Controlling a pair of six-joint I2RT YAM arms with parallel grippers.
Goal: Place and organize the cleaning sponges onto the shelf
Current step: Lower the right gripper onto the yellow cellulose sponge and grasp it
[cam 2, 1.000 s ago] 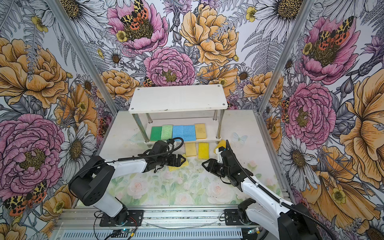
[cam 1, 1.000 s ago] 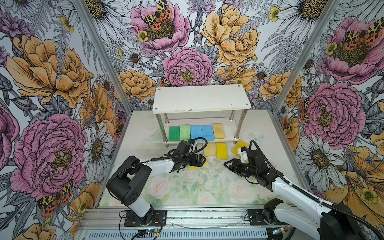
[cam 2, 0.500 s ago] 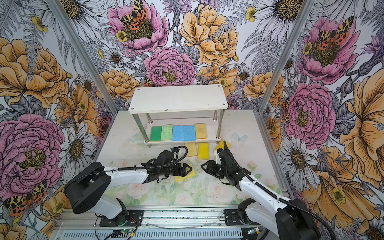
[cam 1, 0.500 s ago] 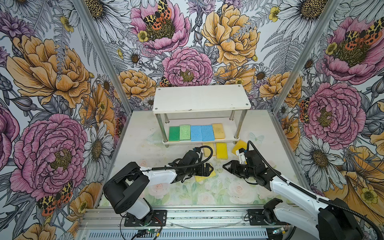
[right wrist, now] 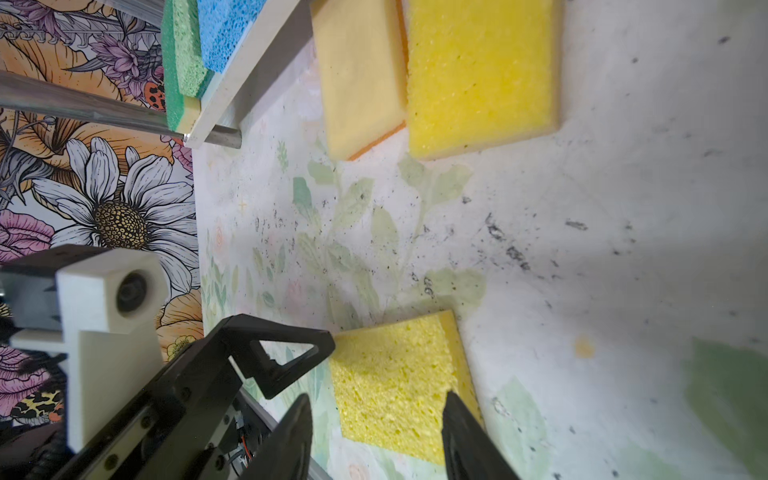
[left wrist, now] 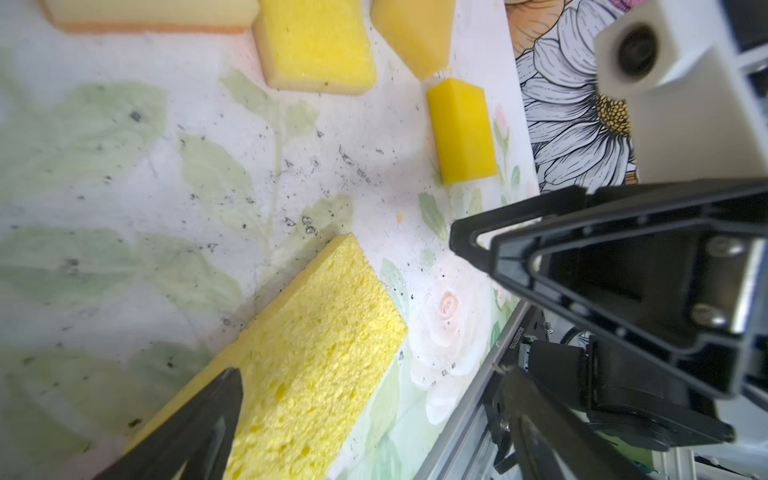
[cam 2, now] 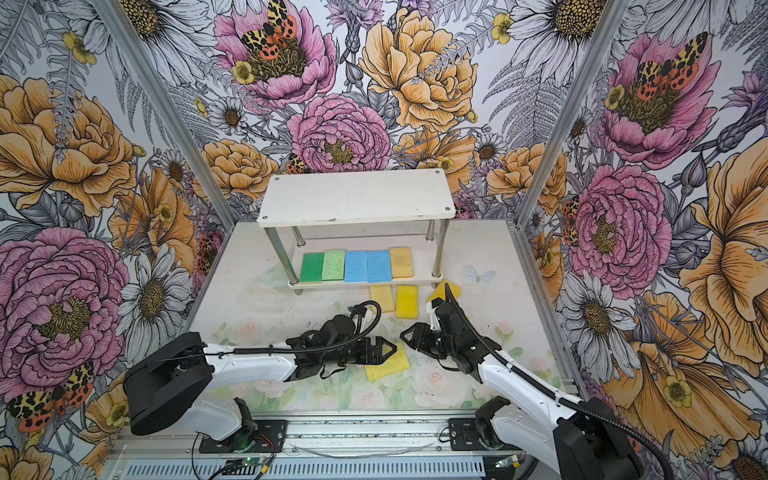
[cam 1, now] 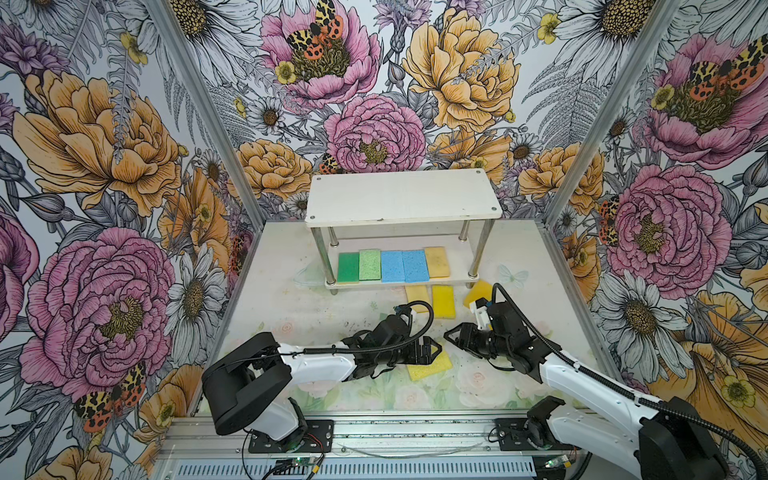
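Five sponges point(cam 1: 392, 266) line the shelf's point(cam 1: 402, 197) lower board point(cam 1: 459, 268); a pair point(cam 1: 443, 300), seemingly touching, lies just before it; a lone sponge point(cam 1: 432, 365) farther forward.

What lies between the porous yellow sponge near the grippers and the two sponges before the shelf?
Nothing: the table is bare from the porous sponge to the pale sponge and bright yellow sponge, as the right wrist view shows.

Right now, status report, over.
Left gripper open at porous yellow sponge. Right gripper open, empty, close opposite. Five sponges on shelf lower board.
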